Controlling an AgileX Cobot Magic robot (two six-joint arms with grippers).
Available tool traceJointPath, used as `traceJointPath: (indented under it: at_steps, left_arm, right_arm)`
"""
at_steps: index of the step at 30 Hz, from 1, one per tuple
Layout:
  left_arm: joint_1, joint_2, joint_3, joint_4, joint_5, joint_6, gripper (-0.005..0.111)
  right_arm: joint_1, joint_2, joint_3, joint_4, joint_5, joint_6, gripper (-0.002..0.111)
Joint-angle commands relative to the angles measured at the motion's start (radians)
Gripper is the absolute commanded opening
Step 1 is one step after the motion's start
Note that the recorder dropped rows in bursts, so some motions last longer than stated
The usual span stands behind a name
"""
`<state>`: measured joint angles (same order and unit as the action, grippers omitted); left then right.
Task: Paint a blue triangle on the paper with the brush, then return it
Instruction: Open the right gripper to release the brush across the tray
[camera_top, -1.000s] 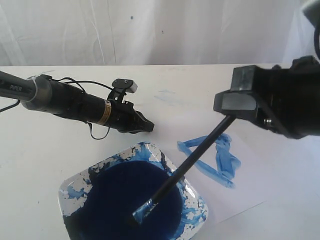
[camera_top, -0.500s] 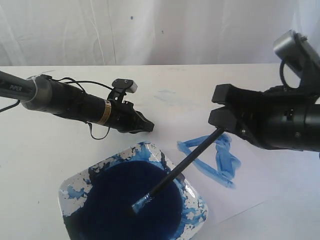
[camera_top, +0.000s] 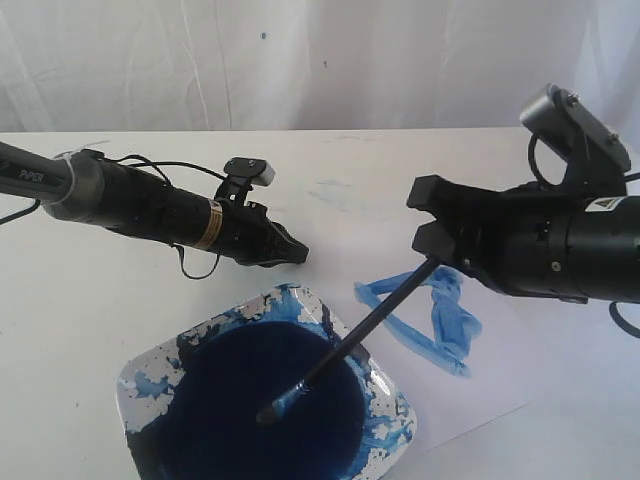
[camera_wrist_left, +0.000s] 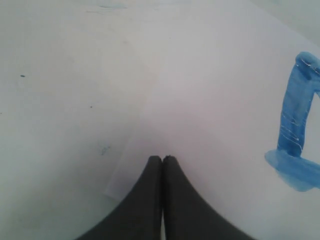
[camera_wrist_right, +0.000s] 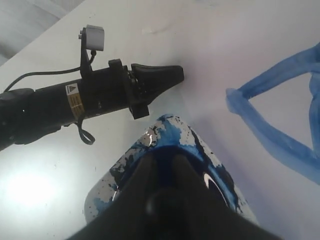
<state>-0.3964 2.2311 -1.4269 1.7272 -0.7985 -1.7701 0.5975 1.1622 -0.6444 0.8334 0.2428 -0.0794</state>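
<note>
matte black claw (camera_wrist_left: 162, 159) with two tapered fingers pressed flat together, only a hairline seam between them. under and ahead of the tips, a thin white rectangular sheet of paper (camera_wrist_left: 215, 100), one edge slanting past the claw to a corner just beside it. well apart from the tips, on the sheet, part of a mid-blue painted triangle outline (camera_wrist_left: 297, 125): a long streaky stroke meeting a thicker, smeared one. beside the sheet, pale white surface (camera_wrist_left: 60, 100), marked with a few dark specks (camera_wrist_left: 22, 76) and a faint blue fleck (camera_wrist_left: 104, 149).
</note>
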Motion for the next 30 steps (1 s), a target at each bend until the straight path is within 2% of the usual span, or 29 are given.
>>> traceJointPath:
  at_steps: [1,6,16,23,30]
  left_arm:
    - [-0.006,-0.005,-0.005,0.017,0.015,-0.003,0.000]
    - [-0.006,-0.005,-0.005,0.017,0.015,-0.003,0.000]
    - [-0.006,-0.005,-0.005,0.017,0.015,-0.003,0.000]
    - [-0.006,-0.005,-0.005,0.017,0.015,-0.003,0.000]
    - [-0.006,-0.005,-0.005,0.017,0.015,-0.003,0.000]
  right_arm:
    - [0.000,0.006,0.002,0.009,-0.039,-0.013,0.001]
    - [0.000,0.065,0.002,0.046,-0.065,0.035,0.015]
    - [0.000,0.154,0.002,0.118,-0.150,0.059,0.016]
    - [0.000,0.156,0.006,0.109,-0.170,0.053,0.028]
    - [0.000,0.156,0.006,0.109,-0.176,0.013,0.029]
